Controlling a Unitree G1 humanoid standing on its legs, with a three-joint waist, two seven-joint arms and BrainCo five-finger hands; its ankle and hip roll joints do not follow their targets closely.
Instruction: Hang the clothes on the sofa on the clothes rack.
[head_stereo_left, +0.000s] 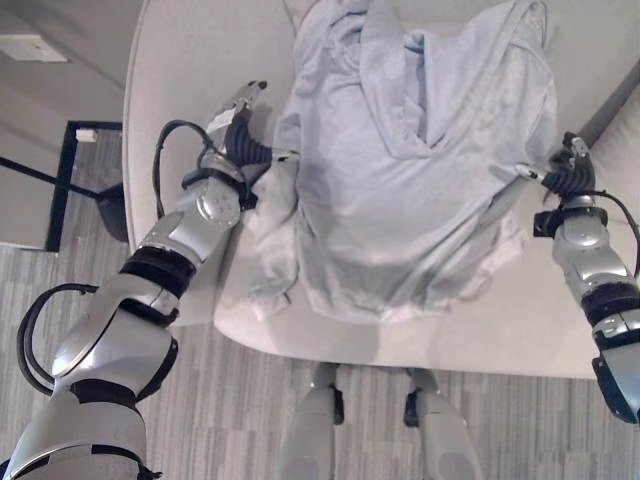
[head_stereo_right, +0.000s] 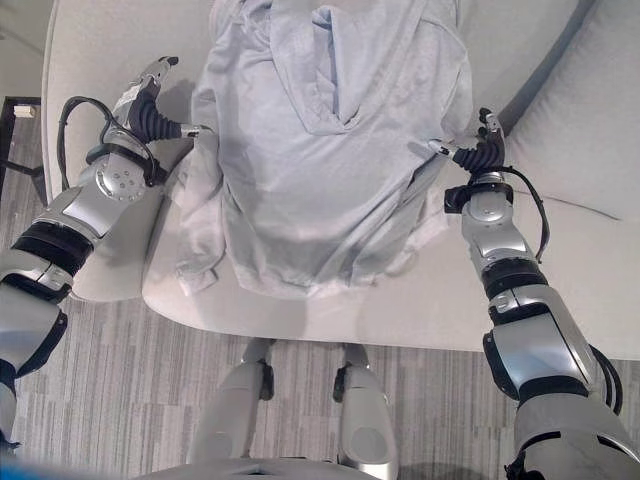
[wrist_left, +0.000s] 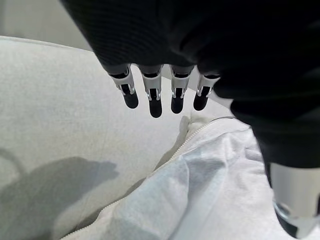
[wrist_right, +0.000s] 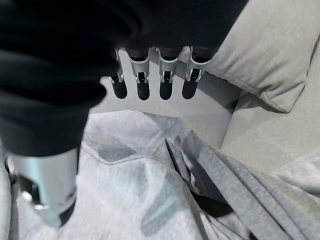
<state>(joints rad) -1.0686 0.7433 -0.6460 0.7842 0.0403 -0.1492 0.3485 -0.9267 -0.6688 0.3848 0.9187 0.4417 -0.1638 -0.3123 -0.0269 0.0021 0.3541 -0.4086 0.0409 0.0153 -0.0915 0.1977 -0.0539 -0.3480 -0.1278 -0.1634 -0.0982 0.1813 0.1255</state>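
Hoodie (head_stereo_left: 400, 170) on sofa (head_stereo_left: 190, 60) between both open hands

You have bare sofa seat (head_stereo_left: 190, 90) beside the left hand (head_stereo_left: 240, 125) — open passage there. The pale grey hoodie (head_stereo_left: 400, 180) covers the middle, its folds blocking the way. By the right hand (head_stereo_right: 480, 145), a cushion (head_stereo_right: 590, 130) seems to crowd the outer side — little room.
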